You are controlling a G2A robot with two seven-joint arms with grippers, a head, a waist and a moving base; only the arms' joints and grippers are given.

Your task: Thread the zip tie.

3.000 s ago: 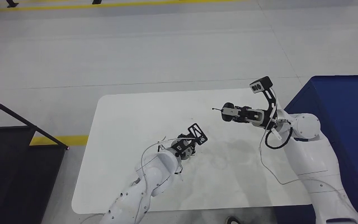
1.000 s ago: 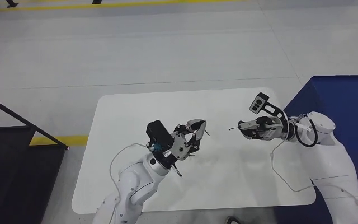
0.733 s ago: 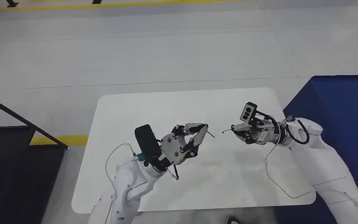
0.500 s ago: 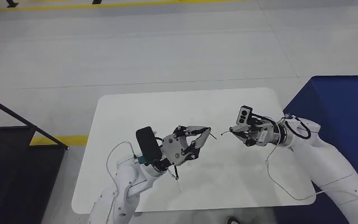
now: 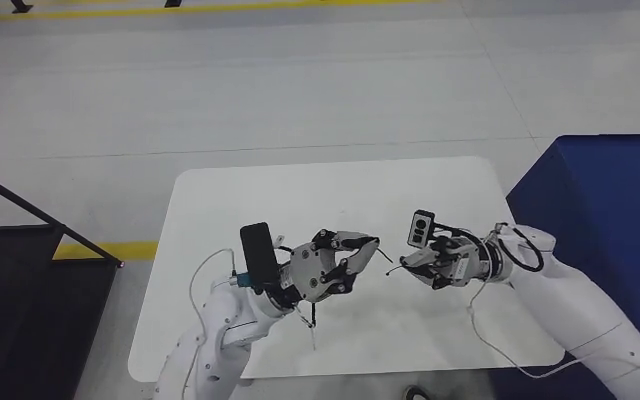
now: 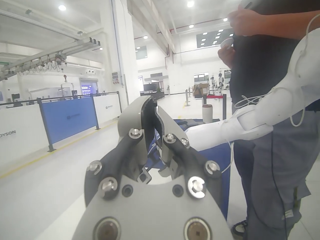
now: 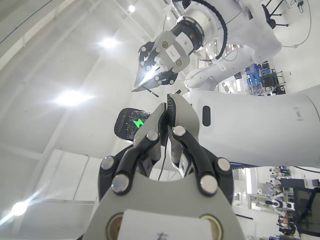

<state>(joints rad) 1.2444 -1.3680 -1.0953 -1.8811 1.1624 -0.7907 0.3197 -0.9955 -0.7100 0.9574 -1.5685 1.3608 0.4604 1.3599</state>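
Over the white table (image 5: 250, 200), my left gripper (image 5: 372, 242) is shut on a black zip tie end (image 5: 384, 256) that pokes out past its fingertips. Facing it a short gap away, my right gripper (image 5: 404, 268) is shut on a thin black zip tie strap whose tip (image 5: 392, 272) points at the left gripper. In the right wrist view the strap (image 7: 163, 148) runs down between the shut fingers (image 7: 172, 108), and the left gripper (image 7: 137, 89) with its black stub (image 7: 152, 93) sits just beyond. The left wrist view shows its fingers (image 6: 150, 111) pressed together.
A blue block (image 5: 590, 180) stands against the table's right side and a black frame (image 5: 40, 290) at its left. A thin black line (image 5: 312, 325) hangs under the left arm near the table's front edge.
My right gripper has moved left and nearer the front edge, closing on the left gripper. The left gripper has shifted slightly right. The gap between the two tie ends has shrunk.
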